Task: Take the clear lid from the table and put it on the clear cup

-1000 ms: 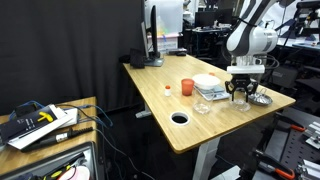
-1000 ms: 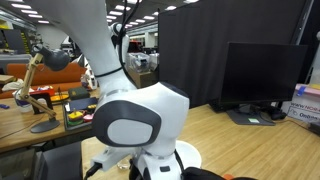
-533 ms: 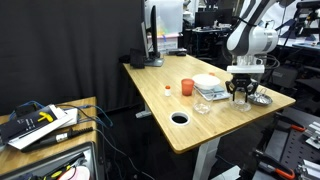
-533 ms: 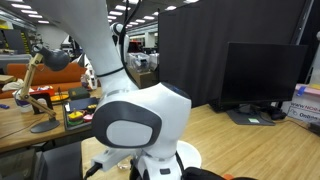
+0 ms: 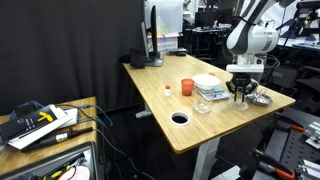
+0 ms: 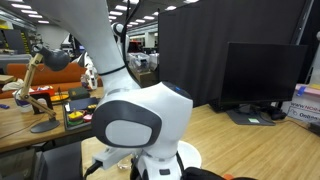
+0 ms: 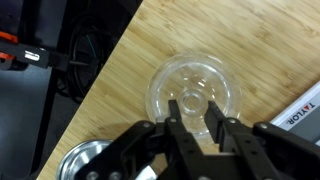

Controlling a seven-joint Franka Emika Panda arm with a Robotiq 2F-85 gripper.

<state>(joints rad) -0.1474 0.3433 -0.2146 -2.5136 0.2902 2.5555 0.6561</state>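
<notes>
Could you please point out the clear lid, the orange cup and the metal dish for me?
clear lid (image 7: 196,76), wrist view, its flat top.
orange cup (image 5: 186,88), an exterior view, its side.
metal dish (image 7: 80,165), wrist view, its bowl.

the table (image 7: 250,30) top is light wood, or a wood-look laminate, with fine straight grain and a smooth satin finish. the clear lid (image 7: 195,85) is thin see-through plastic, nearly colourless and glossy, its moulded rings catching highlights. the gripper (image 7: 195,118) has matt black fingers (image 7: 177,126), hard and smooth. the round dish (image 7: 75,165) beside them is bright polished metal, almost mirror-like. in an exterior view the clear cup (image 5: 202,105) looks like the same glassy plastic, and the orange cup (image 5: 187,87) is opaque plastic. the curtain (image 5: 70,45) behind is matt black cloth. the arm casing (image 6: 140,115) is smooth white plastic with a soft gloss.
</notes>
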